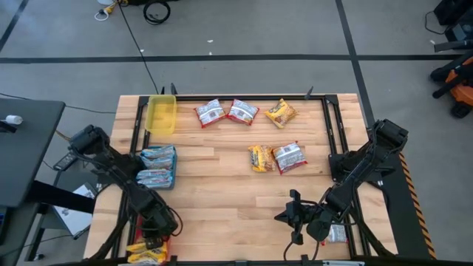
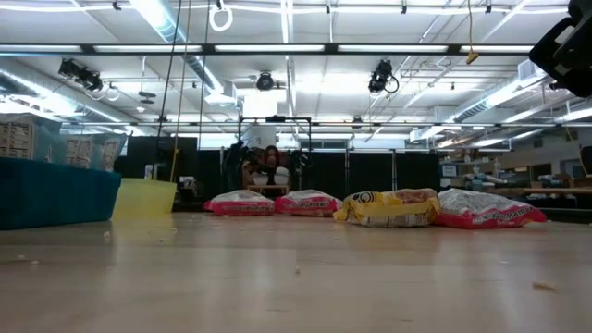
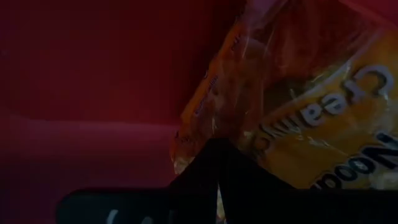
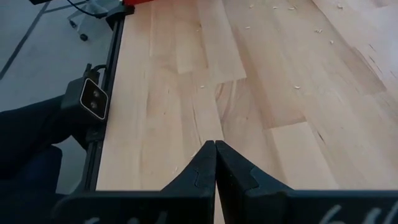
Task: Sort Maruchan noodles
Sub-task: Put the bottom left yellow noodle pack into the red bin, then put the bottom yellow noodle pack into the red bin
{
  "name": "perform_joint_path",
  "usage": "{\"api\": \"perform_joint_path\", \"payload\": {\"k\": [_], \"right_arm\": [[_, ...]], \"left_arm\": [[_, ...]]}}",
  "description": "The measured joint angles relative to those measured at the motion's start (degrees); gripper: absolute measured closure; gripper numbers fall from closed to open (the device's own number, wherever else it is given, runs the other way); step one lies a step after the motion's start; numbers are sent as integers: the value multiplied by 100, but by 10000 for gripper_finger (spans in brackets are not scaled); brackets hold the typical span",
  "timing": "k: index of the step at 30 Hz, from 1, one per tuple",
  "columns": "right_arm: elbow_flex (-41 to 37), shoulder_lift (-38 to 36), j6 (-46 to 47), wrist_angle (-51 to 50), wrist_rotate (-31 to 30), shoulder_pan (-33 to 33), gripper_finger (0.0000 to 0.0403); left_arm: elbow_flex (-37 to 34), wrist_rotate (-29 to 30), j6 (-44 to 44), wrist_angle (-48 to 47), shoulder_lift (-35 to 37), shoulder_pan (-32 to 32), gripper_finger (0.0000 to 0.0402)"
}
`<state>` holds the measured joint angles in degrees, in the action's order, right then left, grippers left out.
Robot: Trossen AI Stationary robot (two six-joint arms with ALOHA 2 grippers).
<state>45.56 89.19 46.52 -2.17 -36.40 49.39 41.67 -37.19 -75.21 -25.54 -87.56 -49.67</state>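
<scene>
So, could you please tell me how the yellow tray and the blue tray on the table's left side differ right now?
The yellow tray sits at the far left corner, while the blue tray lies nearer, midway along the left edge. The yellow tray looks empty, whereas the blue tray holds pale blue-white noodle packets. Both are plain plastic trays lined up along the same side.

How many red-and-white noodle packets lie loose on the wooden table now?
4: two side by side at the far edge, one mid-table beside a yellow packet, one at the near right. Others may be hidden in trays.
</scene>
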Motion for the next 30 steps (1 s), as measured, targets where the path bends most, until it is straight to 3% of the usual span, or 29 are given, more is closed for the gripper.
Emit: {"api": "perform_joint_path", "payload": {"k": [5, 10, 16, 20, 26, 30], "right_arm": [[0, 0, 4, 0, 9, 0, 392], [0, 0, -15, -3, -96, -12, 392], [7, 0, -598, -34, -757, -437, 392], [437, 104, -1490, -574, 51, -1207, 392], [1661, 725, -3119, -2216, -253, -1931, 388], [2184, 1128, -3626, -3254, -220, -2256, 353]], "left_arm": [[68, -66, -28, -295, 353, 65, 394], [227, 251, -236, -682, 999, 206, 388], [254, 1543, -205, -543, 1638, 495, 381], [255, 2955, 923, 243, 1759, 741, 380], [256, 4596, 3277, 1868, 1748, 1099, 379], [256, 5058, 4311, 2266, 1748, 1230, 379]]}}
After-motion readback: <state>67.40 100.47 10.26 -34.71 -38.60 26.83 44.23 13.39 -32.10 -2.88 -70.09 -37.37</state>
